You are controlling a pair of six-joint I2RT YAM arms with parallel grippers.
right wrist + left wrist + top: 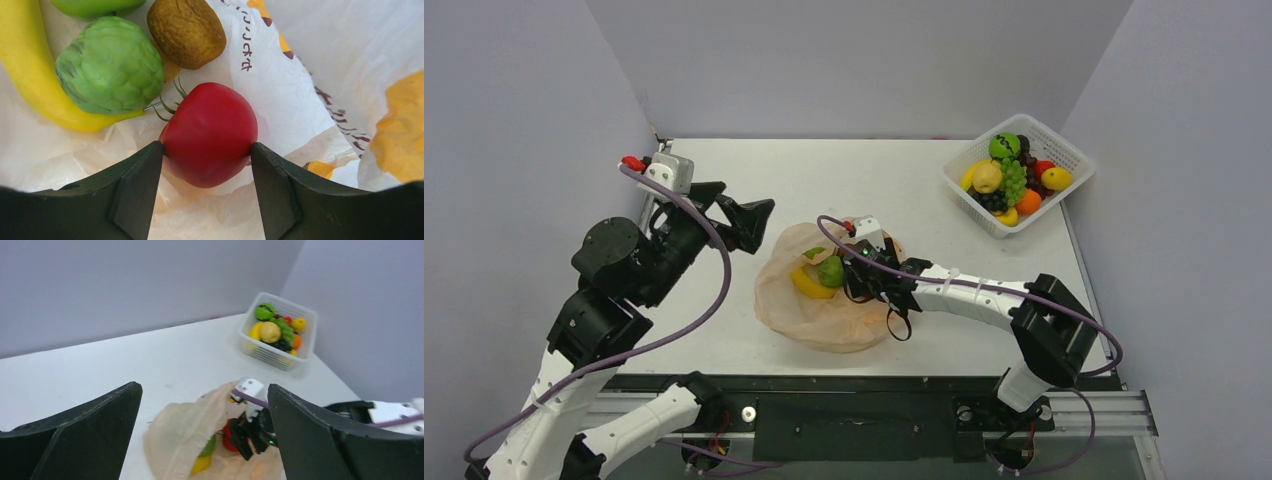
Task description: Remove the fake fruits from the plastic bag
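Observation:
The peach-orange plastic bag (824,318) lies open at the table's middle. My right gripper (856,280) is inside its mouth. In the right wrist view the gripper (206,150) is shut on the red tomato (207,125), one finger touching each side of it. Beside it on the bag's plastic (310,75) lie a yellow banana (30,85), a bumpy green fruit (110,65), a brownish fruit (186,31) and part of a green apple (95,5). My left gripper (749,225) is open and empty above the table, left of the bag (180,435).
A white lattice basket (1064,150) with several fake fruits stands at the back right corner; it also shows in the left wrist view (265,352). Grey walls enclose the table on three sides. The right arm's purple cable (984,290) runs along its forearm.

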